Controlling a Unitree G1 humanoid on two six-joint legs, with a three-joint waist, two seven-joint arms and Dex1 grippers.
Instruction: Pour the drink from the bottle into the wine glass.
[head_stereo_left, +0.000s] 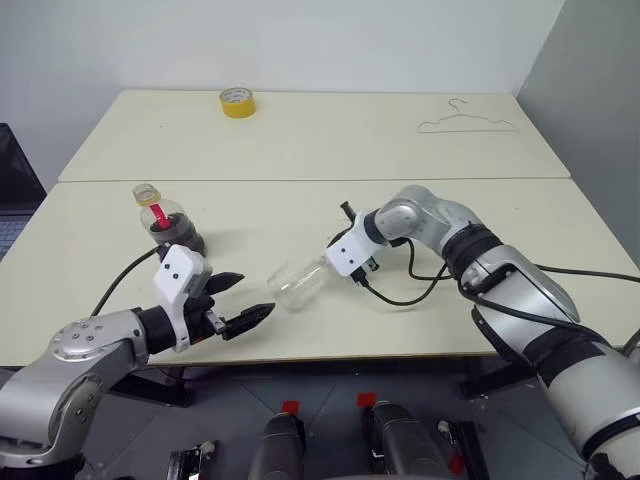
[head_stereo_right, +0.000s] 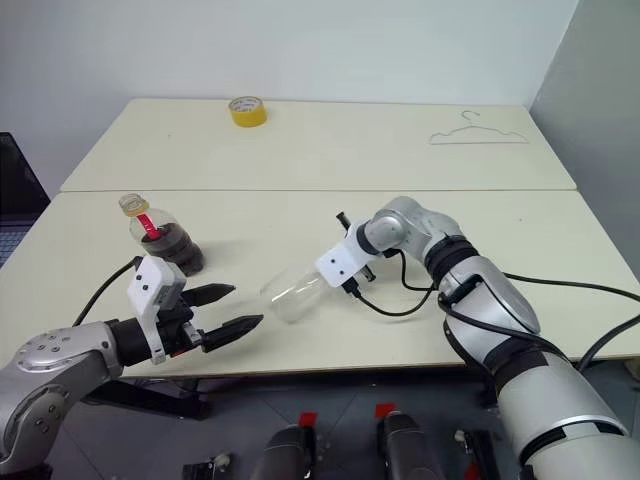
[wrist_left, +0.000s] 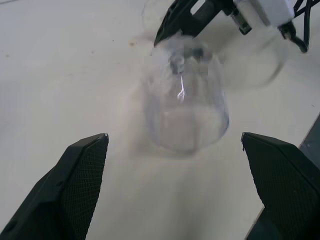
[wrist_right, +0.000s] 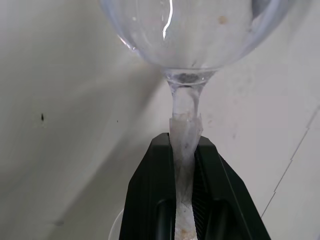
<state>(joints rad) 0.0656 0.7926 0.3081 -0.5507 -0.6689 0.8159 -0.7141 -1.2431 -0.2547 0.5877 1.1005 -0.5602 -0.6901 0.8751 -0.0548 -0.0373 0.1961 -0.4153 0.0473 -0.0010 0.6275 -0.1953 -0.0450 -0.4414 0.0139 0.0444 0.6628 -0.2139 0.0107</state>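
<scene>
Gripping the wine glass (head_stereo_left: 297, 283) stem: right gripper (wrist_right: 184, 150), bowl tilted, empty | bottle (head_stereo_left: 165, 222) red-labelled, unreadable, dark drink (head_stereo_left: 178, 236) | left gripper (head_stereo_left: 243, 298) open

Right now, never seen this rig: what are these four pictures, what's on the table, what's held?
It is a two-armed humanoid robot. Two pictures come from its head camera, looking down over a pale table; the other two come from cameras on its wrists. The right gripper is shut on the stem of a clear wine glass, which is tipped on its side. The left gripper is open and holds nothing. Behind it stands a small bottle of dark drink, uncapped. At the far edge lie a yellow tape roll and a wire hanger.
</scene>
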